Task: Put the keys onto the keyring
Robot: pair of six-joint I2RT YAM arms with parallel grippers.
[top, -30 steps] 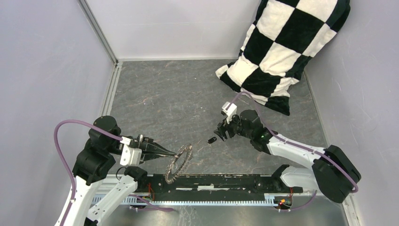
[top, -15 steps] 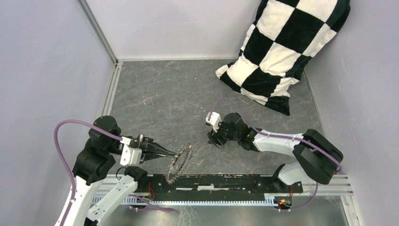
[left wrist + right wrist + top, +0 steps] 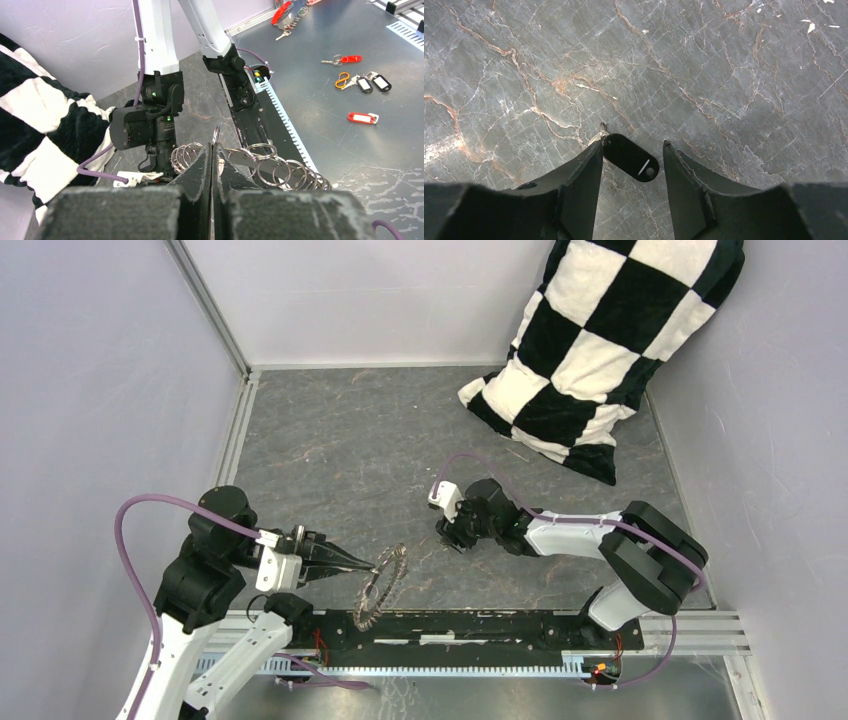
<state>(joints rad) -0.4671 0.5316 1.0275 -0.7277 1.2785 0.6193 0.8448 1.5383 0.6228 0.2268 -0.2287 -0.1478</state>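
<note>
My left gripper (image 3: 368,564) is shut on the keyring (image 3: 381,585) and holds it upright above the near part of the table. In the left wrist view the shut fingertips (image 3: 212,150) pinch the ring's rim, with small rings (image 3: 272,167) hanging along it. My right gripper (image 3: 452,534) is open and low over the table. In the right wrist view one key with a black head (image 3: 630,157) lies on the table between the open fingers (image 3: 633,143), close to the left finger. Its metal part (image 3: 599,135) is mostly hidden by that finger. The second key is out of view.
A black-and-white checked pillow (image 3: 600,350) leans in the back right corner. Grey walls close the left, back and right sides. A black rail (image 3: 450,625) runs along the near edge. Spare tagged keys (image 3: 361,118) lie on the metal surface beyond it.
My right arm has swung left and come down over the black-headed key, which now lies between its open fingers. My left arm and the keyring have not moved.
</note>
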